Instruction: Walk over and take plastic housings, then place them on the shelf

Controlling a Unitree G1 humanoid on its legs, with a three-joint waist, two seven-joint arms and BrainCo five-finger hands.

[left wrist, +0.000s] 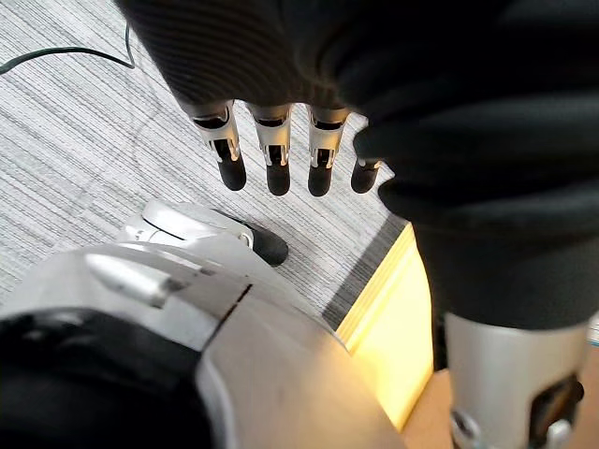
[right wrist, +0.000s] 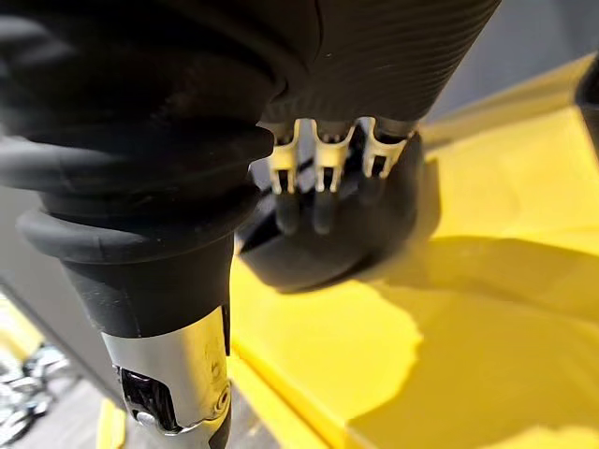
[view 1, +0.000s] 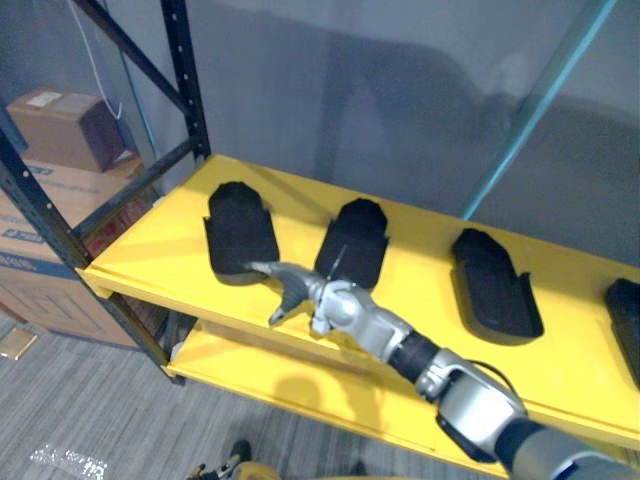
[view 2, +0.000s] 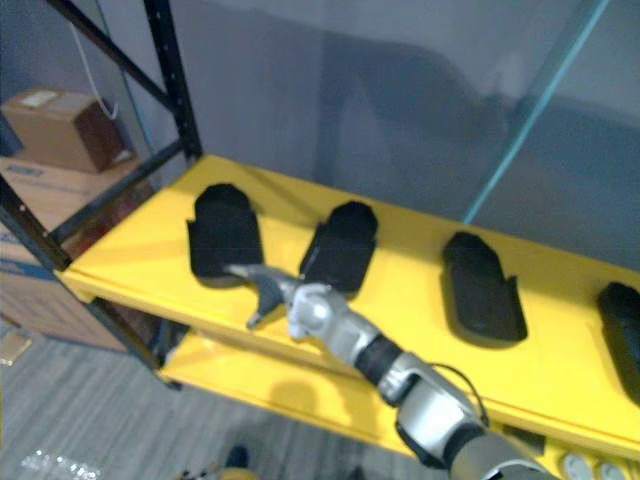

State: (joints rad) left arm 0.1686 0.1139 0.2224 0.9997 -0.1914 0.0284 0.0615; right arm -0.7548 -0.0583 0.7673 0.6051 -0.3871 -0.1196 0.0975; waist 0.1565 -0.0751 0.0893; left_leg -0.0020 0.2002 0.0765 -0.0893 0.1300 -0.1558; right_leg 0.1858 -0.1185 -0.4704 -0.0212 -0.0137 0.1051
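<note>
Grey wall backs a yellow shelf (view 1: 420,300) on a dark frame, with cardboard boxes (view 1: 60,130) stacked at the far left. Four black plastic housings (view 1: 495,285) lie in a row on the shelf. The right hand (view 1: 325,305) reaches to the near end of the leftmost housing (view 1: 240,225), fingers straight and apart, tips touching it, nothing gripped. The left hand (left wrist: 271,159) hangs slack-fingered over the carpet (left wrist: 84,140). That housing sits back from the shelf's near lip.
</note>
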